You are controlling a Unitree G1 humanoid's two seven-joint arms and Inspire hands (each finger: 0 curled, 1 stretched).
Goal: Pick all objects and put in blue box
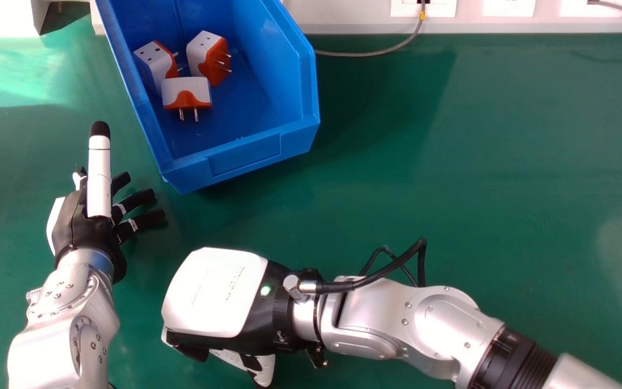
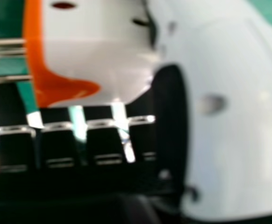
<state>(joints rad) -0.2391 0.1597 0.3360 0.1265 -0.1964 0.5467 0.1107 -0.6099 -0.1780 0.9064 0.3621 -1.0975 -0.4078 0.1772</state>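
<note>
I've got a white-and-orange plug adapter point(image 2: 94, 60) pinched in my right hand point(image 1: 215, 292), the blue box point(image 1: 244, 155) lying straight ahead.

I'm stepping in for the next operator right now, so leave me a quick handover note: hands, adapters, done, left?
Left hand: open, holding nothing, beside the blue box.
Right hand: closed on a white-and-orange plug adapter, in front of the box; whether it is lifted, I can't tell.
Done: three plug adapters in the box.
Left: put the held one in too.
</note>
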